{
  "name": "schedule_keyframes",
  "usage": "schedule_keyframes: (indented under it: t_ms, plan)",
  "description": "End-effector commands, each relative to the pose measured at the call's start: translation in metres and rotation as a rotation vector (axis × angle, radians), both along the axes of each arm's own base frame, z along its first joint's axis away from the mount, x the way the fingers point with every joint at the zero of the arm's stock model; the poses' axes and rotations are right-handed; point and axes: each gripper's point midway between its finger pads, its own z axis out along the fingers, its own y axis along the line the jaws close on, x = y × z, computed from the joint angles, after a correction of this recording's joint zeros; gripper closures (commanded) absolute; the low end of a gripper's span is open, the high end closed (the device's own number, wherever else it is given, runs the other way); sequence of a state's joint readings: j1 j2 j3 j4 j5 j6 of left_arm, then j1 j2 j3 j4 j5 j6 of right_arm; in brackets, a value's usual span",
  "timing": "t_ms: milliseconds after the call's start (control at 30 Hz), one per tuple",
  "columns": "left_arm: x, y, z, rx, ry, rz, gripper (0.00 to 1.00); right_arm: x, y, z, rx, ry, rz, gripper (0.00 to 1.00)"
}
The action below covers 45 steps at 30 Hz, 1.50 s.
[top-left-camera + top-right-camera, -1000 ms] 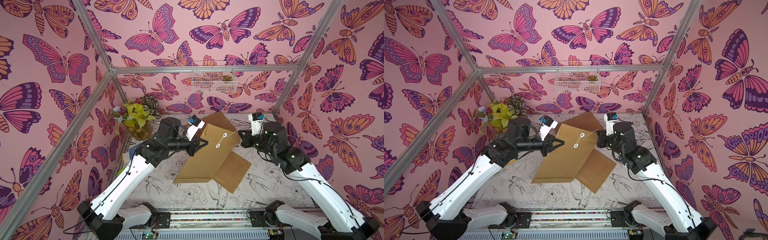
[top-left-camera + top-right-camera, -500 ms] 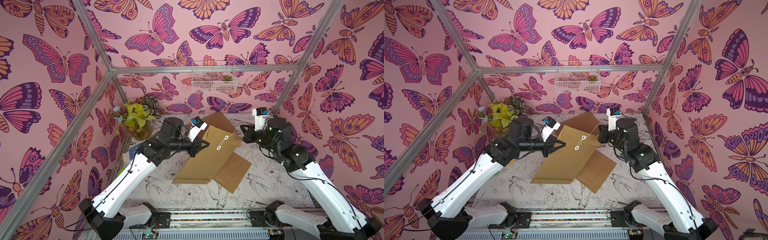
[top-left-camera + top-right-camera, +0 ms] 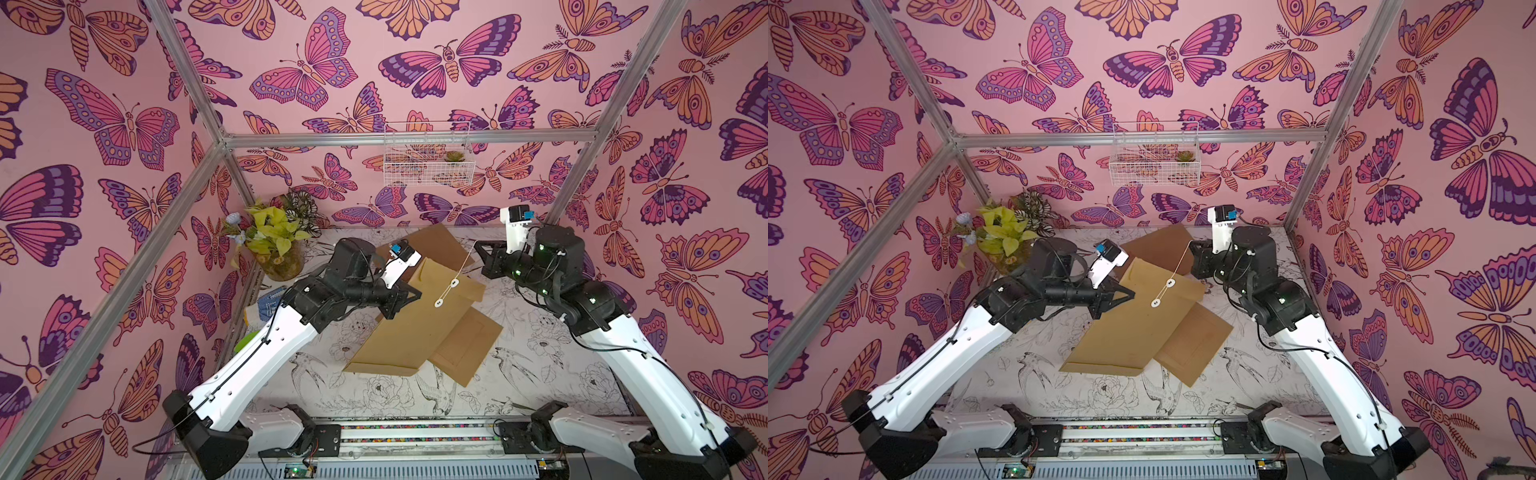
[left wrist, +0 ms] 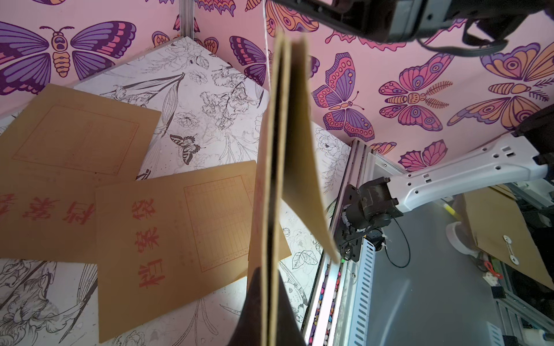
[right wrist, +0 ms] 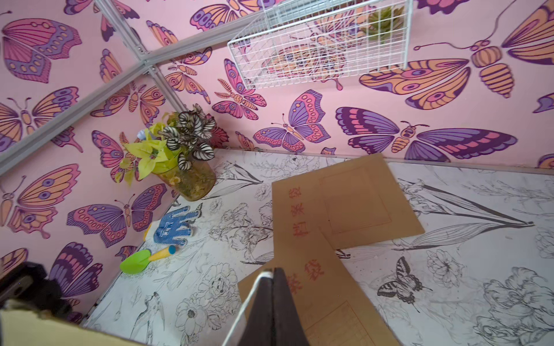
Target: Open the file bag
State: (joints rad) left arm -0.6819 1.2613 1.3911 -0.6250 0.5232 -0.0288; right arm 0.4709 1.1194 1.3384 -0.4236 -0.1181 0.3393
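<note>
Pinching the file bag [image 3: 415, 328] by its left edge in the clenched left gripper [image 3: 409, 296], raised mid-table above spare bags [image 3: 465, 349]. Clamping its string [image 3: 462, 266] taut in the tightly closed right gripper [image 3: 477, 246], far right. Risk of yanking the bag loose by overpulling, or of losing the thin string.

The right hand [image 3: 478, 246] has pulled the string [image 3: 464, 264] farther out from the file bag [image 3: 399, 332].

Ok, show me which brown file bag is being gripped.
The bag with white string buttons, pinched in the left jaws; the far bag and near bag lie flat on the table.
</note>
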Motion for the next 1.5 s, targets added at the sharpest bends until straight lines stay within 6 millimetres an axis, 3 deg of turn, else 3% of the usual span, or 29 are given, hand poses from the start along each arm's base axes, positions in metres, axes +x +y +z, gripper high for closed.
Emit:
schedule_keyframes:
  t_ms: [0,167,267,433,633,1200,1467]
  plan:
    - [-0.001,0.0,0.011,0.002,-0.041,-0.009,1.0,-0.01,0.015,0.034,0.063,-0.084,0.112,1.0]
    - [0.006,0.003,0.031,-0.002,-0.114,0.025,1.0,-0.024,0.035,0.046,0.09,-0.119,0.26,1.0]
    - [0.022,-0.002,0.035,0.019,-0.147,0.058,1.0,-0.027,0.04,0.06,0.112,-0.132,0.298,1.0]
    - [0.042,-0.005,0.063,0.015,-0.245,0.111,1.0,-0.022,0.038,0.086,0.108,-0.169,0.27,1.0]
    - [0.072,-0.01,0.077,-0.009,-0.336,0.219,1.0,-0.007,0.035,0.094,0.094,-0.16,0.217,1.0]
    - [0.094,-0.012,0.077,-0.126,-0.339,0.366,1.0,-0.011,0.079,0.073,0.186,-0.015,0.456,1.0]
    - [0.097,-0.017,0.092,-0.236,-0.322,0.386,1.0,-0.015,0.078,0.068,0.191,0.003,0.459,1.0]
